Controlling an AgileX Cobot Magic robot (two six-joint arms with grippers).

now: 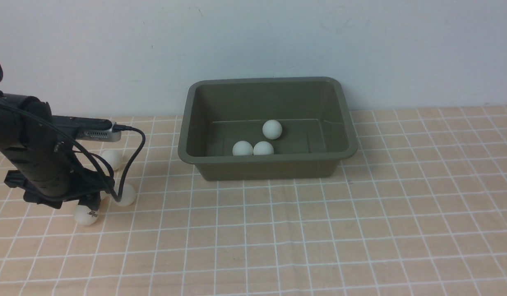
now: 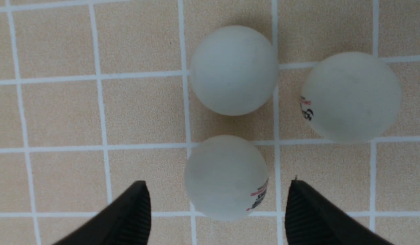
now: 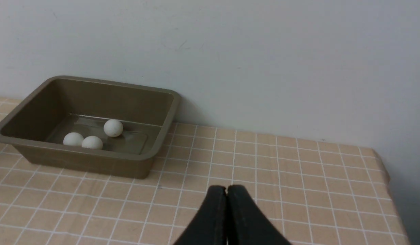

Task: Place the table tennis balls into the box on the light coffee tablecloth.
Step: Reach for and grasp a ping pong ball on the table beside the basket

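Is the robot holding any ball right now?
No. The left gripper is open above a table tennis ball, not touching; the right gripper is shut, empty.

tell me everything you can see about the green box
The box is an olive-green rectangular tub, plastic by its look, with rounded corners, a flared rim and sloping walls. It stands upright and open on the checked tablecloth, close to the pale wall. Three white balls lie on its floor: two side by side at its near side, one behind them.

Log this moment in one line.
left gripper: open, lined up on a ball; right gripper: shut, empty; box: three balls inside; cloth: four balls seen
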